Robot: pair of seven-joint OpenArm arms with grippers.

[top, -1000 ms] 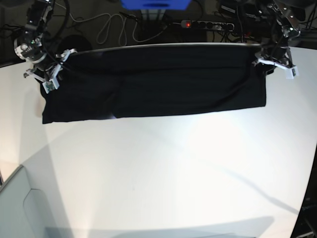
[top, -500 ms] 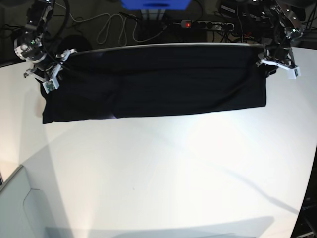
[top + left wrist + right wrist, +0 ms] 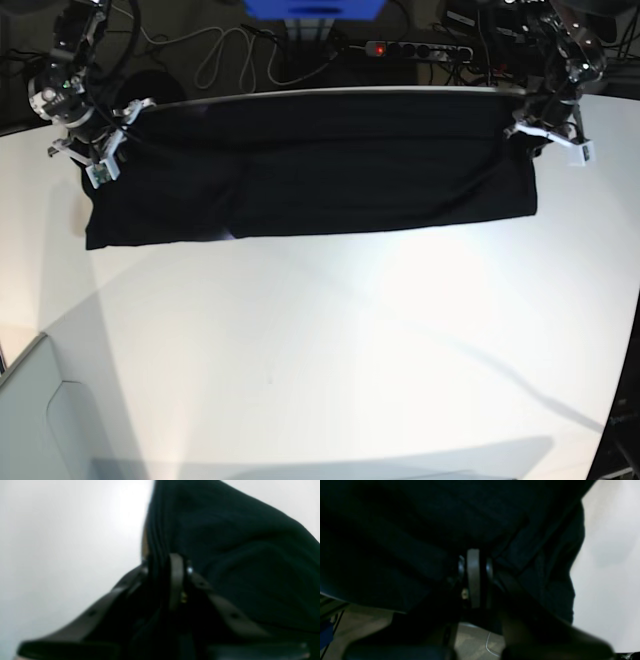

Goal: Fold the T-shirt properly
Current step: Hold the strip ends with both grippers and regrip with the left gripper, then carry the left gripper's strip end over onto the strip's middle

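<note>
The large black cloth T-shirt [image 3: 310,165] lies as a long flat band along the far edge of the white table [image 3: 330,350], plain side up, no print showing — you appear to have one lengthwise fold laid, its near edge fairly straight but with a crease left of centre. The right gripper [image 3: 97,150] sits at the band's end on the base view's left; its wrist view shows the jaws pressed together with dark cloth [image 3: 420,530] bunched around them, so you hold that corner. The left gripper [image 3: 545,135] is at the opposite far corner; its jaws stand narrowly apart with a ridge of the shirt's edge [image 3: 225,542] between them — gripping, by the look of it, though the blur leaves some doubt. Judged from this, the crosswise folds that make a compact packet remain.
</note>
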